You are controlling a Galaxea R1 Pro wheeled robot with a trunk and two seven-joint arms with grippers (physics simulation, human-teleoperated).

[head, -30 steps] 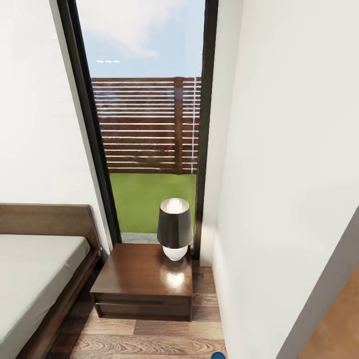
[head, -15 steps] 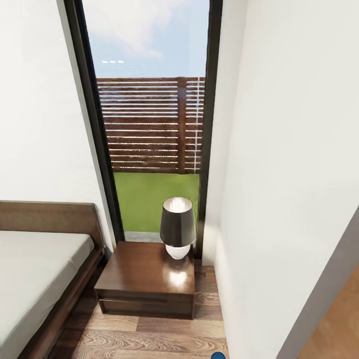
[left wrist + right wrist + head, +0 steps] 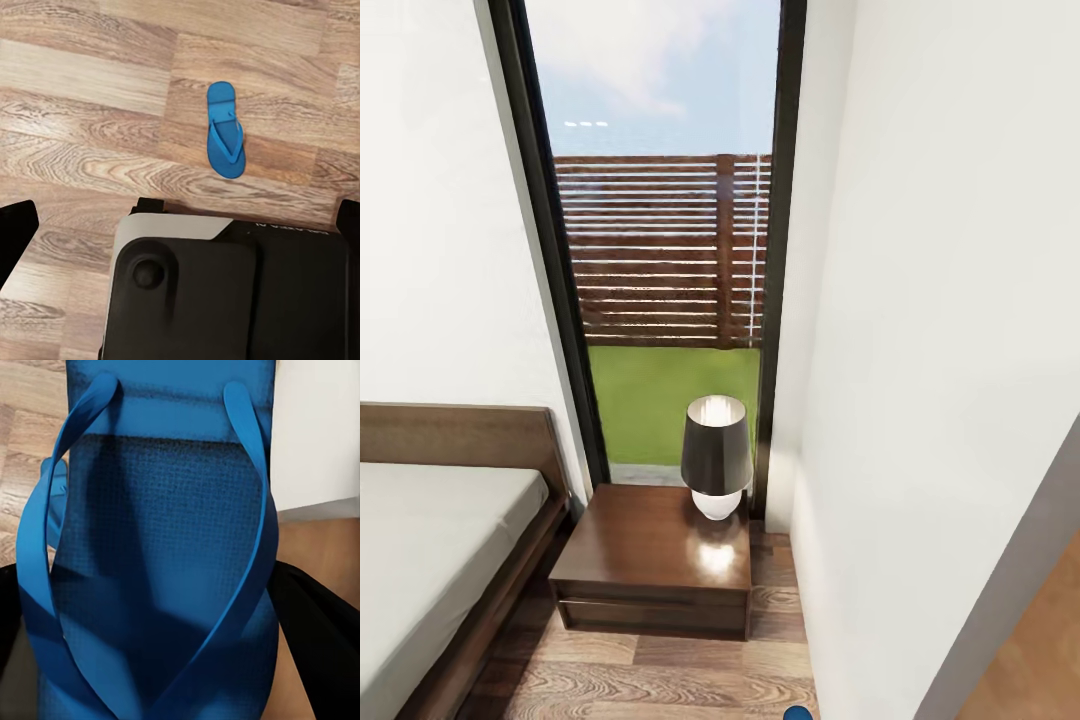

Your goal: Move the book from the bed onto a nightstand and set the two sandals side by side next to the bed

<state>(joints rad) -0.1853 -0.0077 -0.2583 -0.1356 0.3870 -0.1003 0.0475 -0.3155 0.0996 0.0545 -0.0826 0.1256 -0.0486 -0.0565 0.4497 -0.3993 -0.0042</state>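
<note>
One blue sandal (image 3: 161, 547) hangs close before the right wrist camera, with my right gripper (image 3: 161, 619) shut on it; dark fingers (image 3: 319, 637) flank its sole. A blue tip (image 3: 797, 714) pokes in at the head view's lower edge. The second blue sandal (image 3: 225, 131) lies flat on the plank floor, beyond my open left gripper (image 3: 184, 221). The dark brown nightstand (image 3: 650, 560) stands between the bed (image 3: 430, 540) and the white wall. The book is out of view.
A lamp (image 3: 715, 455) with a dark shade and white base stands on the nightstand's back right corner. Behind it is a tall black-framed window (image 3: 660, 250) showing fence and grass. My own dark base (image 3: 225, 300) sits under the left wrist. A narrow strip of floor (image 3: 660, 685) lies before the nightstand.
The head view shifted slightly a second ago, sliding the nightstand and bed a little to the right in the picture, then held still. Nothing in the room moved.
</note>
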